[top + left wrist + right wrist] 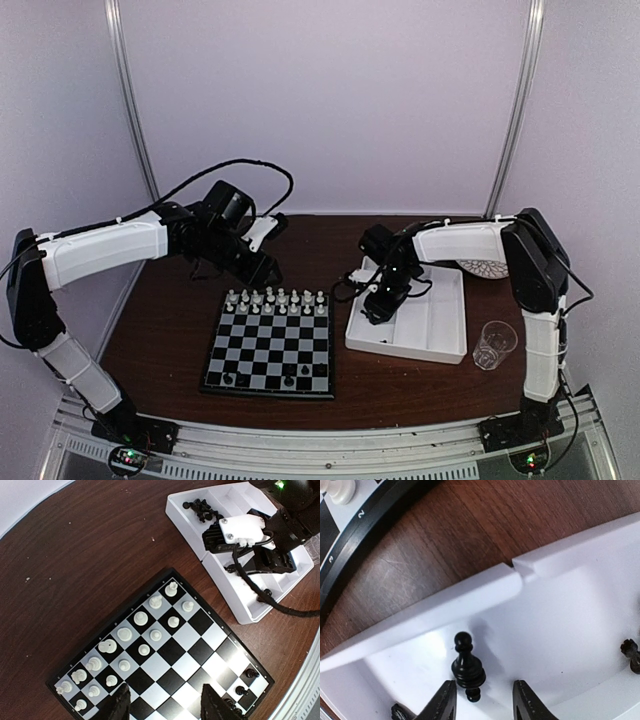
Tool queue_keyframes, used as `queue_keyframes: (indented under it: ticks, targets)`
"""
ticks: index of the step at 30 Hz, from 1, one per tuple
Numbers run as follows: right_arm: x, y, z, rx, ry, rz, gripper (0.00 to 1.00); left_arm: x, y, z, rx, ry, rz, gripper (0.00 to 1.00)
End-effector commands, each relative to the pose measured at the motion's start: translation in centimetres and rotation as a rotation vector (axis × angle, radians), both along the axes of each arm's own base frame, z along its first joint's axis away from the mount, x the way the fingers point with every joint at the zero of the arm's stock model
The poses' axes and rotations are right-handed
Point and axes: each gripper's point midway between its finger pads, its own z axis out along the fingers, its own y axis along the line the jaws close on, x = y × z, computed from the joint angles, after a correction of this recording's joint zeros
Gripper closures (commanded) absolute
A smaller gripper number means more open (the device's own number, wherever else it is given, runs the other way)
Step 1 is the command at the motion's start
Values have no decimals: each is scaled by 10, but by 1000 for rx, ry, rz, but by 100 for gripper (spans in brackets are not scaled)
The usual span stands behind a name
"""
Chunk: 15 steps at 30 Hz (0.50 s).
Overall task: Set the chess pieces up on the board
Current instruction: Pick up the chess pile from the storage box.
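The board (272, 345) lies mid-table, with white chess pieces (275, 299) filling its two far rows and a few black ones (289, 380) on the near row. My left gripper (165, 706) hovers open over the board (172, 652) with nothing between its fingers. The white chess pieces (141, 618) and four black ones (241, 690) show beneath it. My right gripper (484, 702) is down inside the white tray (445, 605), open. A black pawn (466, 665) stands just ahead of its tips, close to the left finger (442, 702).
The white divided tray (405, 350) sits right of the board; a far compartment holds several black pieces (200, 509). More loose black pieces (632, 652) lie near the pawn. A clear glass (494, 343) stands right of the tray and a patterned white disc (487, 268) behind it.
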Motion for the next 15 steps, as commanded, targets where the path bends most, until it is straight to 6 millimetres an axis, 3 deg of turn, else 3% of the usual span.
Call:
queue_keyframes:
  ticks: [1, 9, 15]
  targets:
    - [-11, -11, 3, 16, 51, 28, 60, 6, -4, 14, -29, -26, -11, 52]
    - [-12, 0, -9, 48, 82, 71, 67, 5, -4, 14, -31, -22, -15, 52]
    - [-7, 0, -14, 42, 70, 75, 81, 5, -3, 16, -33, -26, -13, 52]
